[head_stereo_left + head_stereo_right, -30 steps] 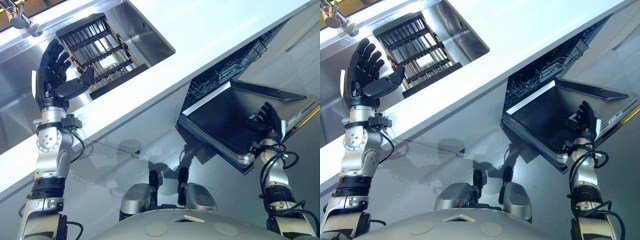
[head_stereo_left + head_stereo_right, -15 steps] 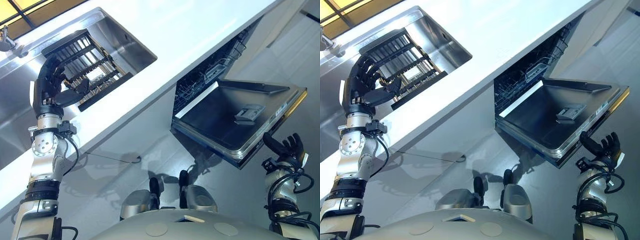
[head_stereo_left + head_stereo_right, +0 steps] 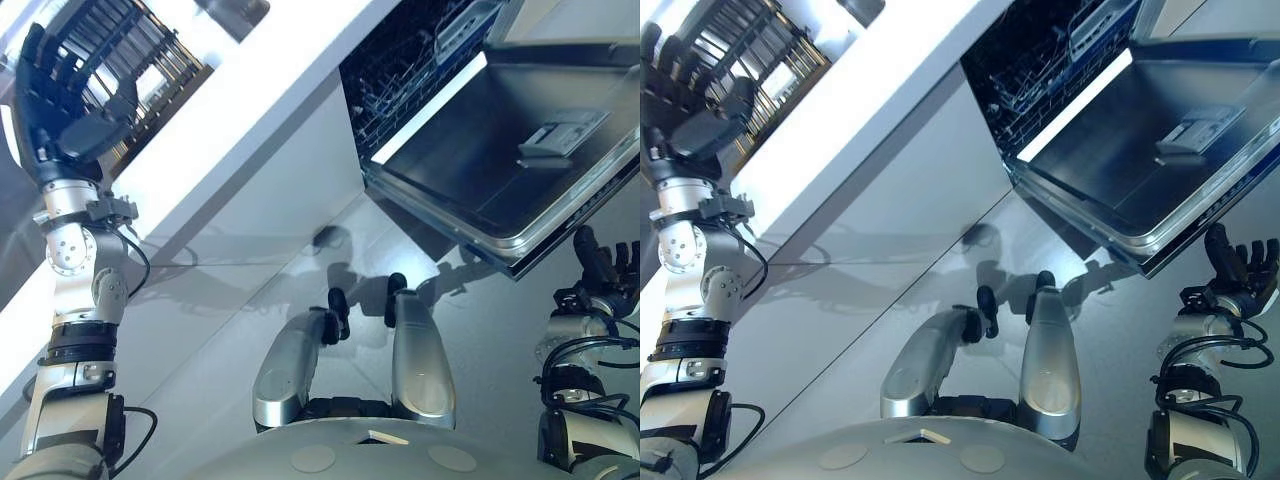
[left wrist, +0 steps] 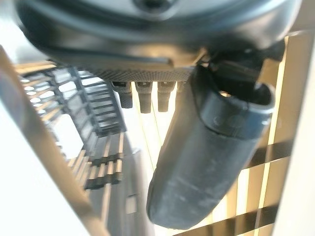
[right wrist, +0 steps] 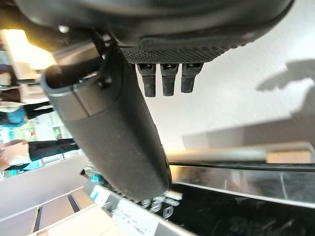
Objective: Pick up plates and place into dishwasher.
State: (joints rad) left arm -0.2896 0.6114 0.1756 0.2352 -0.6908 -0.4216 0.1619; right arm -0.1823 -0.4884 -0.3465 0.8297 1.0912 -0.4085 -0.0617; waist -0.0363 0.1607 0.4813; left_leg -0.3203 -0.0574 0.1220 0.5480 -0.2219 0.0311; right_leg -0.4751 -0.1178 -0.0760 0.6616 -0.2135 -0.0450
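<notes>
right hand (image 3: 605, 275) dropped below dishwasher door (image 3: 500, 170), open, empty

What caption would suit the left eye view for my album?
Dark left hand raised open by the black slatted dish rack; right hand open below the lowered steel dishwasher door.

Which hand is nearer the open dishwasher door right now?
Right. The right hand hangs open just below the dishwasher door's outer edge; the left hand is up by the dish rack, across the counter.
</notes>
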